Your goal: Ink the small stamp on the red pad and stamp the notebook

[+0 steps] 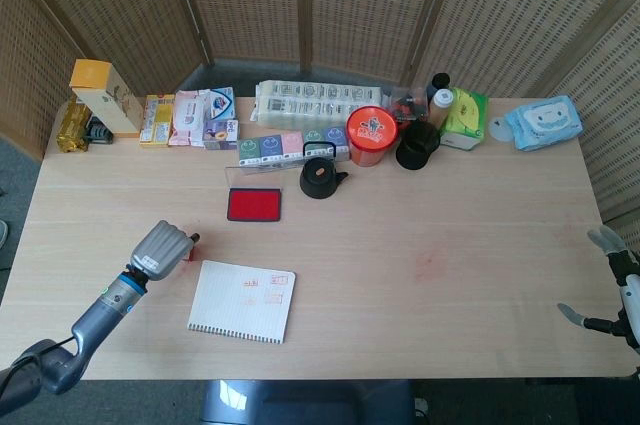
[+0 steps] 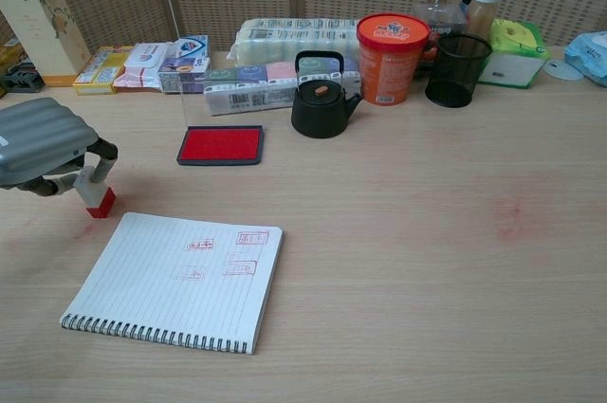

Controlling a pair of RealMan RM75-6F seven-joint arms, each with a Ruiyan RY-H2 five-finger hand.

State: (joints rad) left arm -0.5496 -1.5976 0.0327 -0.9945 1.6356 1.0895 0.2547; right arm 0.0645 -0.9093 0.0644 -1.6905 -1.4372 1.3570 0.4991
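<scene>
Stamp (image 2: 94, 189) time: the small stamp stands on the worktop (image 2: 427, 232), red end down, just left of the notebook (image 2: 180, 280) and near the red pad (image 2: 220, 145). The left hand (image 2: 43, 142) has its fingers around the stamp's clear top, so it seems to be holding it. The right hand (image 1: 610, 285) waits above the right edge, fingers apart, holding nothing. To do this well, pinch the stamp firmly, lift it straight up, then press the red end flat on the pad.
</scene>
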